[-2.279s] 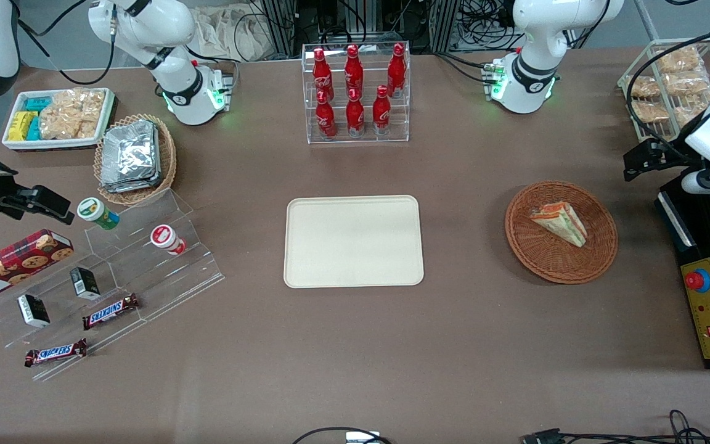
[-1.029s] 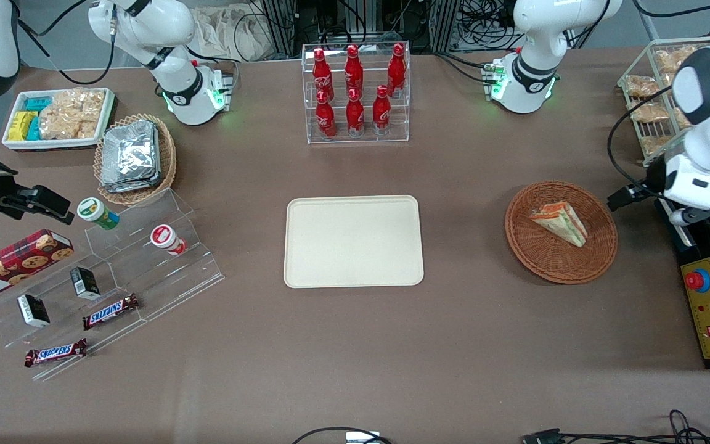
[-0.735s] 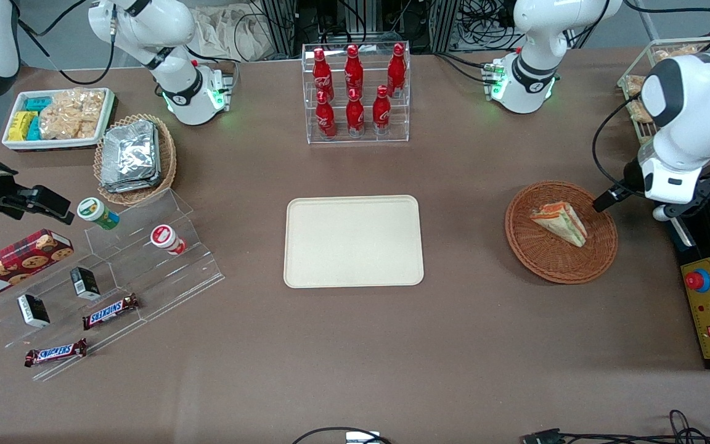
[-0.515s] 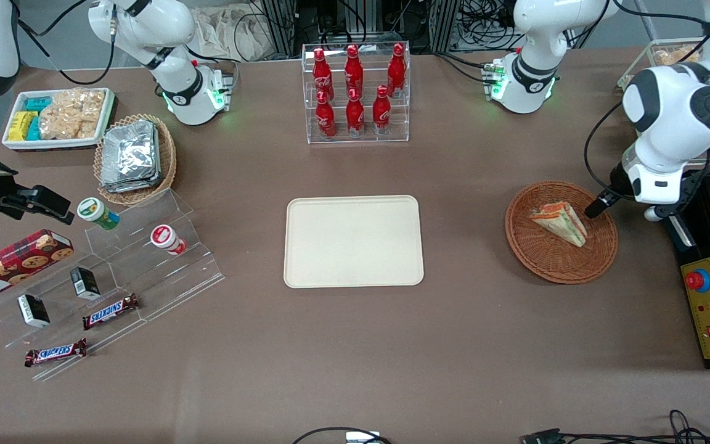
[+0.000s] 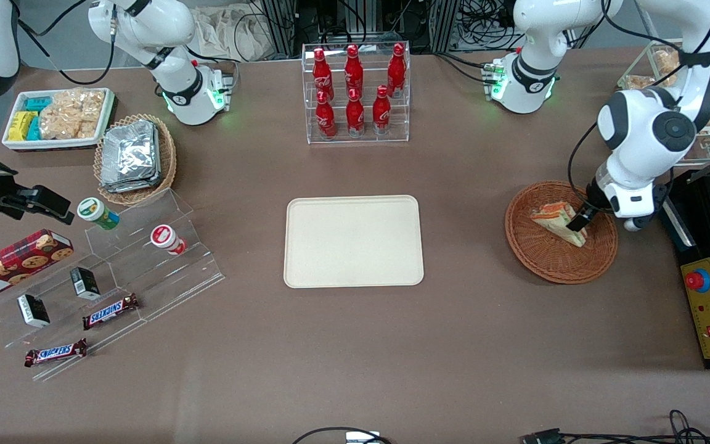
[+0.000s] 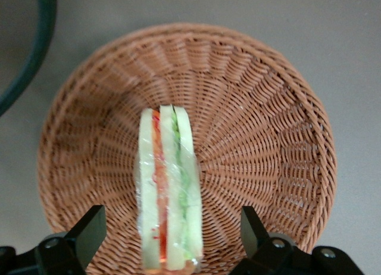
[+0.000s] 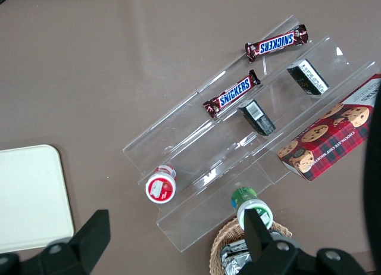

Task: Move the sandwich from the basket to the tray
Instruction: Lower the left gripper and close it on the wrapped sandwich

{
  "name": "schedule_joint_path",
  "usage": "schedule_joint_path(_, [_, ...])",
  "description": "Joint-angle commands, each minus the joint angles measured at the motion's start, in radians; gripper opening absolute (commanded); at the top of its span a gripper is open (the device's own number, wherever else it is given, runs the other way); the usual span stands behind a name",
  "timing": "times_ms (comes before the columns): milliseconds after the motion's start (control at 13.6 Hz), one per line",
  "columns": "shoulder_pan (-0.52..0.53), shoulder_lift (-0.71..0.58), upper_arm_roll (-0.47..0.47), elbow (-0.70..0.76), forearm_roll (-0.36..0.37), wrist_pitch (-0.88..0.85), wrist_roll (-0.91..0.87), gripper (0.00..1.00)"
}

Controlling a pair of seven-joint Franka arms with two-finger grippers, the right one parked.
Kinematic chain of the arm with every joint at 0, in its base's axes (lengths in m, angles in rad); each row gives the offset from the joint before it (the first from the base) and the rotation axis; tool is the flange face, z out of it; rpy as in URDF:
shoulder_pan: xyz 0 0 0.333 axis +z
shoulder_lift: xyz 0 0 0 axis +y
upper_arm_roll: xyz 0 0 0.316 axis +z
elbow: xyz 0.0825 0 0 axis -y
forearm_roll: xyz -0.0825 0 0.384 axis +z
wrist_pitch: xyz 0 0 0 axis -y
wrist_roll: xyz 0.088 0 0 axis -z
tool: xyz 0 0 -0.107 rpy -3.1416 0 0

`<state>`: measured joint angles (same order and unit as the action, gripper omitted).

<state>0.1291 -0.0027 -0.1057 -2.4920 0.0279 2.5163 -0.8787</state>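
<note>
Across the brown tabletop (image 5: 466,345), the cream tray (image 5: 354,241) lies bare in the middle, and the round reddish-brown wicker basket (image 5: 546,262) sits well apart from it, toward the working arm's end. Above that basket the white left arm (image 5: 644,132) bends down from its elbow, wrist angled toward the basket's centre. Its gripper (image 6: 168,251) hangs over the basket with the fingers (image 6: 89,227) spread wide, one on each side of the sandwich (image 6: 166,191) and clear of it, holding nothing.

That wrapped wedge lies in the basket's middle on its side, showing pale bread with red and green filling along the cut edge; in the front view its orange filling shows between the slices.

By my reading this is the approach for the pick, with nothing lifted yet. Next, the gripper would need to drop until the fingers bracket the bread slabs, then close gently enough not to crush the soft wedge or slip on the wrap.
</note>
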Motion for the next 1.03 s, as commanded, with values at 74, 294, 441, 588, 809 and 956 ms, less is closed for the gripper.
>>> schedule_joint_path(74, [-0.040,0.044,0.000,-0.005,-0.005,0.055,-0.082,1.00])
schedule_joint_path(294, [-0.040,0.056,0.000,-0.031,-0.002,0.087,-0.080,1.00])
schedule_joint_path(441, [-0.040,0.076,0.001,-0.050,-0.002,0.130,-0.080,1.00])
schedule_joint_path(588, [-0.040,0.095,0.001,-0.054,-0.002,0.154,-0.080,1.00])
schedule_joint_path(809, [-0.040,0.112,0.001,-0.054,0.010,0.154,-0.079,0.88])
schedule_joint_path(956, [-0.039,0.115,0.003,-0.054,0.012,0.154,-0.071,0.52])
